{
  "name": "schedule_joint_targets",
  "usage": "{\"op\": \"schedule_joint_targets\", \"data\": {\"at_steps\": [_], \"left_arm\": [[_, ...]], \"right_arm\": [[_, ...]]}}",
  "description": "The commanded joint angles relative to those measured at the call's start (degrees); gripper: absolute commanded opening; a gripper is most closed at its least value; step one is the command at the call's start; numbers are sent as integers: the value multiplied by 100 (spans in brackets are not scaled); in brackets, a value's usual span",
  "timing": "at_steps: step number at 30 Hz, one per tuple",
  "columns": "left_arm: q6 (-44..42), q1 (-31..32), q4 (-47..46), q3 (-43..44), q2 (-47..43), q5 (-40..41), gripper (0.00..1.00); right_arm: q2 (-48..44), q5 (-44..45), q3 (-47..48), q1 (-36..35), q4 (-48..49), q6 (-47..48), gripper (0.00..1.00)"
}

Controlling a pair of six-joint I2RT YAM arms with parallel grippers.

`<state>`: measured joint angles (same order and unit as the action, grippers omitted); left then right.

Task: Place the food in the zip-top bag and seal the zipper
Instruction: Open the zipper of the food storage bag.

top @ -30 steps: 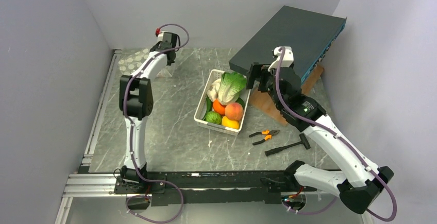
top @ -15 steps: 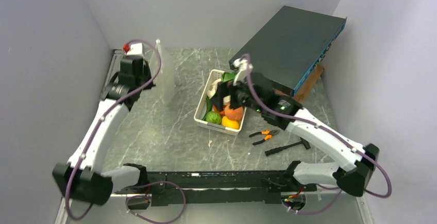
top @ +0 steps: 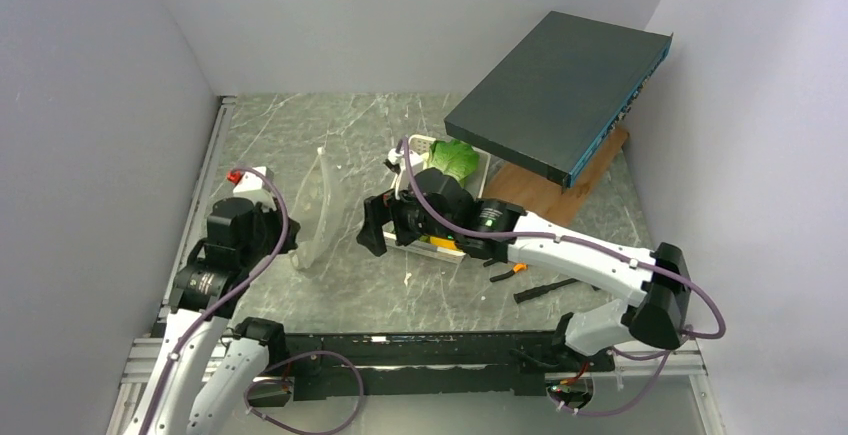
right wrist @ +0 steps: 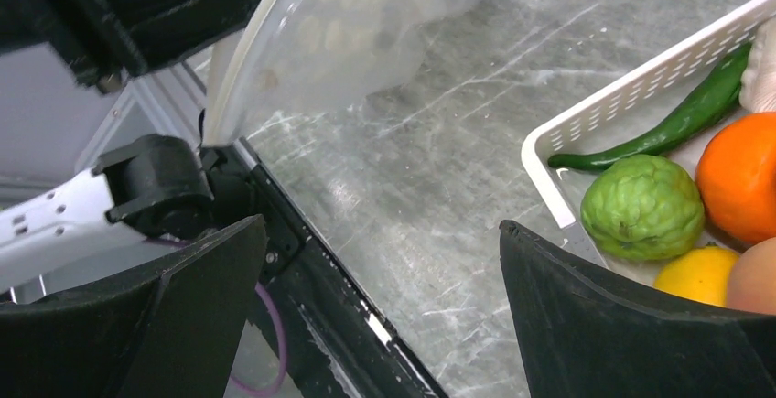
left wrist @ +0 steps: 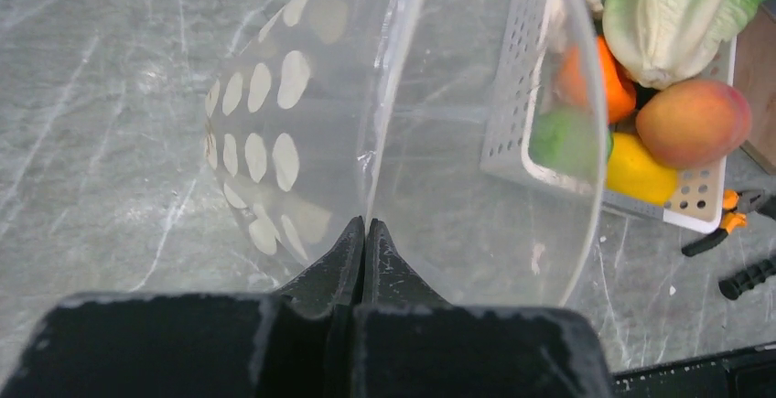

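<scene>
My left gripper (left wrist: 364, 225) is shut on one lip of the zip-top bag (left wrist: 302, 114), a clear pouch with white dots, held up over the table with its mouth gaping. The zipper (left wrist: 593, 133) shows as a pale strip curving round the mouth. In the top view the bag (top: 318, 205) hangs between my left gripper (top: 292, 243) and my open right gripper (top: 372, 227). Nothing sits between the right gripper's (right wrist: 382, 224) fingers. The food lies in a white basket (right wrist: 586, 114): lime (right wrist: 641, 206), orange (right wrist: 741, 178), lemon (right wrist: 700, 274), dark green vegetable (right wrist: 677, 119), peach (left wrist: 693, 122), lettuce (left wrist: 673, 14).
A dark flat box (top: 560, 95) leans on a wooden block (top: 545, 197) at the back right. Orange-handled pliers (left wrist: 727, 220) and a black hammer (top: 545, 288) lie right of the basket. Grey walls close in on both sides.
My left arm has drawn back from the far left corner toward the near left, carrying the bag. My right arm has swung from the basket's right side across to its left, near the bag.
</scene>
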<state>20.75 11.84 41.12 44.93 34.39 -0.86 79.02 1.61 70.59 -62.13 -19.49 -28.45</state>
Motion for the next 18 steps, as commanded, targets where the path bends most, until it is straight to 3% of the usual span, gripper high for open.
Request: {"op": "schedule_joint_targets", "data": {"at_steps": [1,7,13,18], "left_arm": [[211,12,-11,-302,-334,-425,0],[202,12,-397,-671,-972,-1205,0],[205,51,-401,-797,-1327,-1127,0],[206,78,-464,-862,-1420,-1097,0]], "right_arm": [[301,454,-97,-24,624,-446,99],[629,398,-188,-19,1037,-837,91],[757,495,-146,-49,1369,-1183,86],[1016,1674,404,-513,791,-1590,95]]}}
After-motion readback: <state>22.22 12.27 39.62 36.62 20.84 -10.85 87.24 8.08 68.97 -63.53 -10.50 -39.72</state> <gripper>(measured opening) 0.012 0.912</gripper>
